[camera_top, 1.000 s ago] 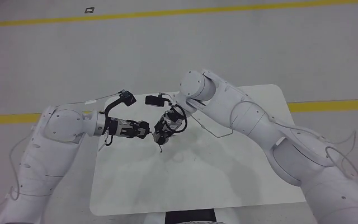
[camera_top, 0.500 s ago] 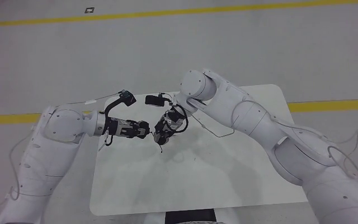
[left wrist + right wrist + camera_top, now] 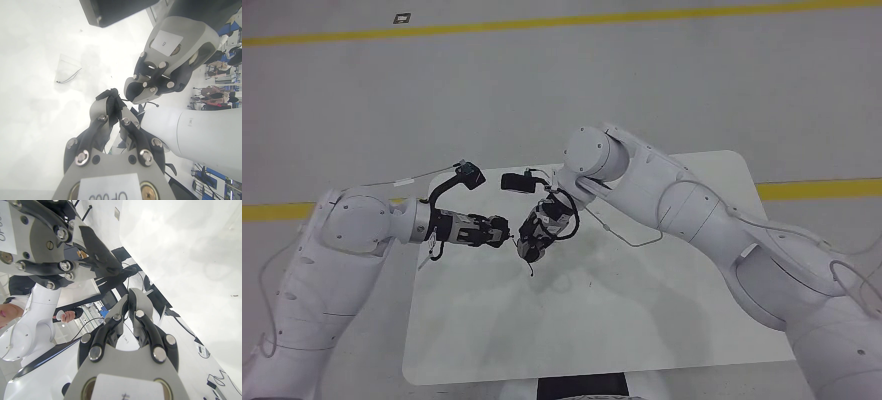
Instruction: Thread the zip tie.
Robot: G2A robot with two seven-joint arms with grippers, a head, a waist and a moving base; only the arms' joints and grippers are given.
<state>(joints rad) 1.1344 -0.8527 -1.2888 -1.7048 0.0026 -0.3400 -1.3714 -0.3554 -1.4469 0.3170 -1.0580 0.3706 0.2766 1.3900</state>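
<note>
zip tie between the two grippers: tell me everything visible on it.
The zip tie is a thin black strand, plastic by its look, held in the air above the table. One end is pinched in the shut left gripper; the strand crosses a short gap into the shut right gripper. No closed loop shows.

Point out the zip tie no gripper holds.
The loose zip tie at the clear bag on the table; the held zip tie spans the left gripper and right gripper.

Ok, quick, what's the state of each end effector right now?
Left end effector: closed on the thin black plastic zip tie.
Right end effector: closed on the same zip tie.
</note>
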